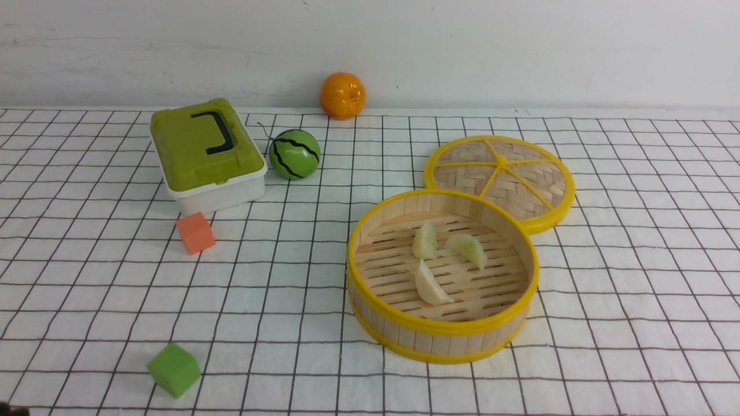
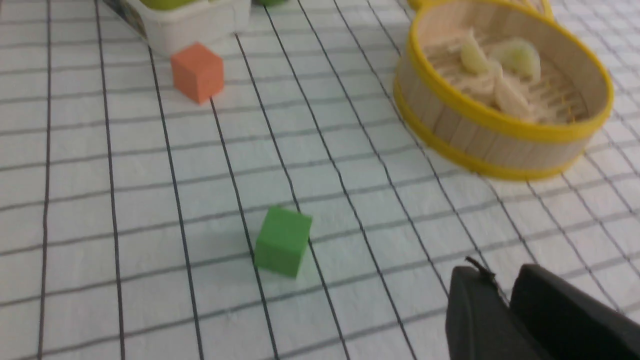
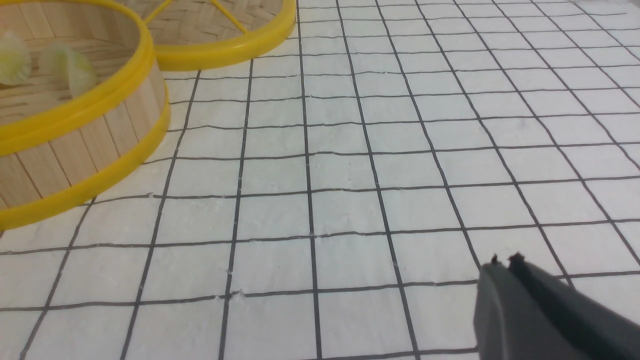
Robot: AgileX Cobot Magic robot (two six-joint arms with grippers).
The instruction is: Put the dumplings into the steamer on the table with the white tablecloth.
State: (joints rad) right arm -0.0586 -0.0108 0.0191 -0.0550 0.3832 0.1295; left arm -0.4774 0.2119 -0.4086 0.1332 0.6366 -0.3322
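Three pale dumplings (image 1: 425,241) (image 1: 469,248) (image 1: 430,284) lie on the slatted floor of the round bamboo steamer (image 1: 442,329), which stands right of centre on the white tablecloth (image 1: 289,289). Only the tip of my left gripper appears in the front view, at the bottom left corner. In the left wrist view my left gripper (image 2: 499,272) hovers over bare cloth, well short of the steamer (image 2: 500,135); its tips stand a thin gap apart with nothing between them. My right gripper (image 3: 505,260) is shut and empty over bare cloth, off to the side of the steamer (image 3: 75,155).
The woven lid (image 1: 500,173) lies flat against the steamer's far side. A green-lidded white box (image 1: 205,156), a toy watermelon (image 1: 294,153) and an orange (image 1: 343,95) stand at the back left. An orange cube (image 1: 195,232) and a green cube (image 1: 173,370) sit on the left.
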